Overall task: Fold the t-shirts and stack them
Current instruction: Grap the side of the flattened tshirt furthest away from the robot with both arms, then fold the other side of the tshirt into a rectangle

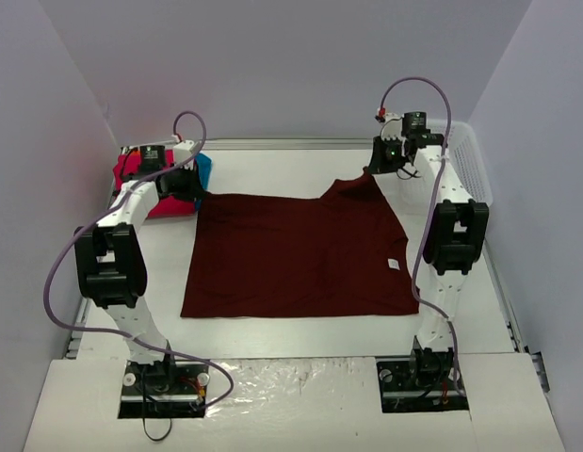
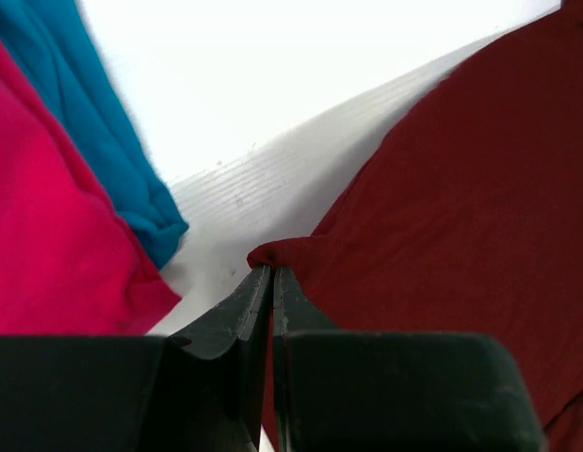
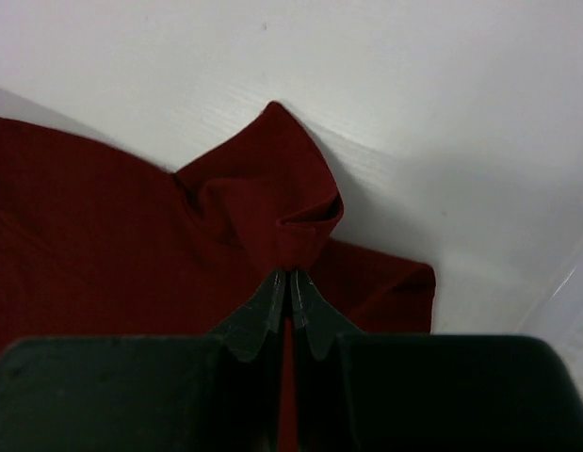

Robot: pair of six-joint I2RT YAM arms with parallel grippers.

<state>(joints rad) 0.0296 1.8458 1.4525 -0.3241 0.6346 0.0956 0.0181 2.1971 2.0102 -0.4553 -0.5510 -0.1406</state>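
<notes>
Both arms stretch far out over the table, wrists dipped to the cloth. The left claw (image 2: 272, 273) is pressed together on a corner of the maroon t-shirt (image 1: 291, 259), which lies flat to its right. The pink t-shirt (image 2: 56, 245) and teal t-shirt (image 2: 103, 132) sit just to its left, both cut off. The right claw (image 3: 289, 275) pinches a raised peak of the same shirt. How much cloth sits between the fingers I can't see.

The table (image 1: 272, 165) is viewed from high above its six o'clock edge, facing twelve o'clock. Each wrist view is held close over the maroon t-shirt (image 1: 291, 254), shared by all three: left at ten o'clock, right at one o'clock.
</notes>
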